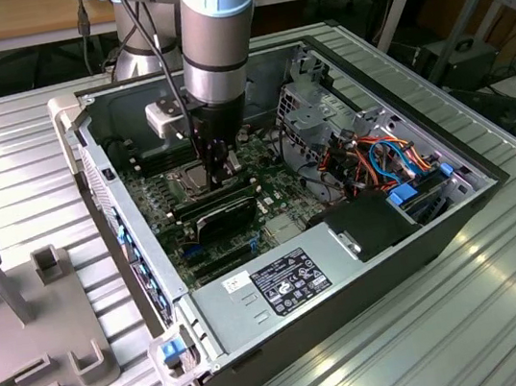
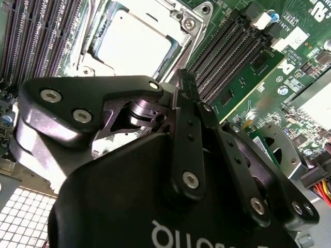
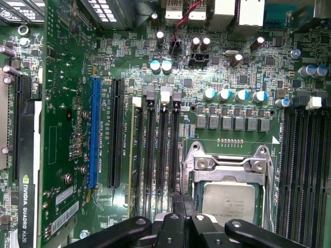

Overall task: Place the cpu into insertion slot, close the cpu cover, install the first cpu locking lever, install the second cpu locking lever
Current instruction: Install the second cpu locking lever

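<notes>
The cpu (image 3: 227, 199) lies flat in the insertion slot (image 1: 185, 179) on the green board, its dull silver top showing bright in the second wrist view (image 2: 133, 47). The cpu cover (image 3: 227, 164) lies down over it as a silver frame, and the chip shows through its window (image 2: 181, 18). My gripper (image 1: 214, 172) reaches down into the open computer case. Its fingers are shut together with nothing seen between them. The tip (image 3: 179, 200) stands at the socket's edge, between the socket and the long black memory slots (image 3: 155, 155). The same tip (image 2: 183, 77) points at the socket's corner. I cannot make out the locking levers' position.
More memory slots (image 3: 305, 165) flank the socket's other side. A black expansion card (image 1: 222, 213) sits nearby, with the power supply (image 1: 281, 282) in front. A metal drive cage (image 1: 323, 106) and coloured cables (image 1: 379, 160) fill the exterior view's right. A grey fixture (image 1: 24, 315) stands outside the case.
</notes>
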Controlling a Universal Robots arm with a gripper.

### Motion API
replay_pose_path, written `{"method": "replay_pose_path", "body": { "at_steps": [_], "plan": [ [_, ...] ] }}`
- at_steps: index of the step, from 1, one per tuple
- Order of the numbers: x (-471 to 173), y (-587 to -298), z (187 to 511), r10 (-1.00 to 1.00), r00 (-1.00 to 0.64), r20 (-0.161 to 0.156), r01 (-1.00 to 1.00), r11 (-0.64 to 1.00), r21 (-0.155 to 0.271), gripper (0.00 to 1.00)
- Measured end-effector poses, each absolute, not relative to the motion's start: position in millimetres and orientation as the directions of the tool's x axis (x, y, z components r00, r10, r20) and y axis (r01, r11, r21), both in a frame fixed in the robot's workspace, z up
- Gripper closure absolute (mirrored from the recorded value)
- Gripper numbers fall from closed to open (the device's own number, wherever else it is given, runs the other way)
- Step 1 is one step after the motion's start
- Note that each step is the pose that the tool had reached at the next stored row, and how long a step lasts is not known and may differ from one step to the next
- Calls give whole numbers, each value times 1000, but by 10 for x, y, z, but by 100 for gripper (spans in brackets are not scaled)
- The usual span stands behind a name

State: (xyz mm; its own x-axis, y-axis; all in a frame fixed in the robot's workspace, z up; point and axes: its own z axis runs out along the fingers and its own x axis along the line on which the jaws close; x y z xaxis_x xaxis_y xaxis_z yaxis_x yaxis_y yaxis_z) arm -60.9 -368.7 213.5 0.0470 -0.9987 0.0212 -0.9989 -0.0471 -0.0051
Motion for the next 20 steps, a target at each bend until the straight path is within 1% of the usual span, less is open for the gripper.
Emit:
{"method": "replay_pose_path", "body": {
  "at_steps": [20],
  "plan": [
    [-627,-3638,2042,-999,47,10,-999,-47,-6,89]
  ]
}}
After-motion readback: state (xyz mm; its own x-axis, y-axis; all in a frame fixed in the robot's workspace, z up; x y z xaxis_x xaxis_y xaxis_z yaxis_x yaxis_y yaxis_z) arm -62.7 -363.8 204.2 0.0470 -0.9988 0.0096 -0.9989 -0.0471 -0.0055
